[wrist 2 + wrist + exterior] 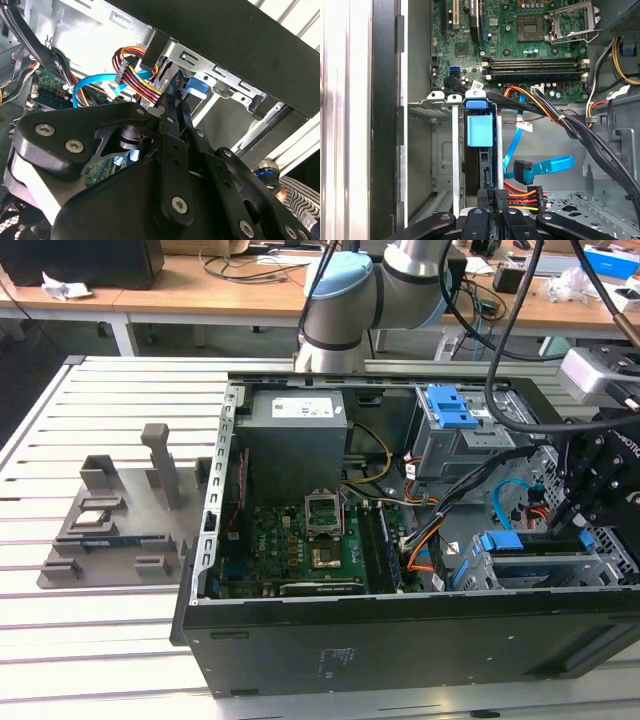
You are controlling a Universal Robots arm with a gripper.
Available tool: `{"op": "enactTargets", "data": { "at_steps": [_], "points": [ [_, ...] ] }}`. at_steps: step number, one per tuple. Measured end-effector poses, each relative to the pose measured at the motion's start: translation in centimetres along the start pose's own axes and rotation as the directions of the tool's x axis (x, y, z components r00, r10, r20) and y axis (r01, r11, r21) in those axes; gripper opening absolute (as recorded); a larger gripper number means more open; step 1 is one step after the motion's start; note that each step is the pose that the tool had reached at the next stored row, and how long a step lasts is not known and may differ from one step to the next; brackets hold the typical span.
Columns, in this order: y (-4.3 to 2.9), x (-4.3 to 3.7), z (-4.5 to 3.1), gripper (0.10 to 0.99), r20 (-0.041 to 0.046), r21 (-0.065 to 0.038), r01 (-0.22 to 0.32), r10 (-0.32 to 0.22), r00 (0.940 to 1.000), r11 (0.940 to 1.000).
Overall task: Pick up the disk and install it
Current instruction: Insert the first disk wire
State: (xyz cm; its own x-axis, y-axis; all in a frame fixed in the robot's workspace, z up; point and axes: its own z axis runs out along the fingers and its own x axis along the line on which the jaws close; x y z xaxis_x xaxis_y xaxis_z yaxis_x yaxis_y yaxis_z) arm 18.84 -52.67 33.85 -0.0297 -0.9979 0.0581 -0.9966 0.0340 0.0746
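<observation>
The claw [490, 194] is pinched together on the near edge of the disk [480, 131], which stands on edge in the first wrist view, its bright blue frame showing at the far end. The disk sits partly inside the drive cage [454, 150], between the cage's upright metal rails, so the step in hand looks like the seating of the disk rather than its pick-up.

To do this well, the disk should probably run square to those rails; a slight tilt would likely jam the blue frame against the metal (the fit looks close on both sides). The push is best taken straight along the slot, with the grip firm enough that the thin edge does not slip.

Just beside the claw lies the red, yellow and black power cable [522, 196], and a little further the blue data cable [545, 167] with its connector hanging loose. Both are near the cage mouth and could be caught or pinched, so the wrist wants to stay clear of them.

Beyond is the motherboard [520, 45]. In the exterior view the whole computer case [400, 650] lies open on the slatted surface [100, 650], with a grey fixture tray [110, 530] close beside it on the exterior view's left.
</observation>
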Motion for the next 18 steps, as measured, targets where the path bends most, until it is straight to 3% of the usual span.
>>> {"op": "enactTargets", "data": {
  "at_steps": [12,13,14,15,17,18],
  "points": [
    [-0.04,0.03,0.49,0.18,0.0006,0.0,0.0,0.0,1.0,1.0],
    [-0.04,0.04,0.43,0.306,-0.0007,0.0,0.0,0.0,1.0,1.0],
    [-0.03,0.05,0.37,0.306,-0.0008,0.0,0.0,0.0,1.0,1.0],
    [0.04,0.1,-0.67,0.306,-0.0007,0.0,0.0,0.0,1.0,1.0],
    [0.12,-0.01,-1.49,0.306,-0.0007,0.0,0.0,0.0,1.0,1.0],
    [0.18,-0.11,-2.42,0.224,-0.0007,0.0,0.0,0.0,1.0,1.0]
  ]
}}
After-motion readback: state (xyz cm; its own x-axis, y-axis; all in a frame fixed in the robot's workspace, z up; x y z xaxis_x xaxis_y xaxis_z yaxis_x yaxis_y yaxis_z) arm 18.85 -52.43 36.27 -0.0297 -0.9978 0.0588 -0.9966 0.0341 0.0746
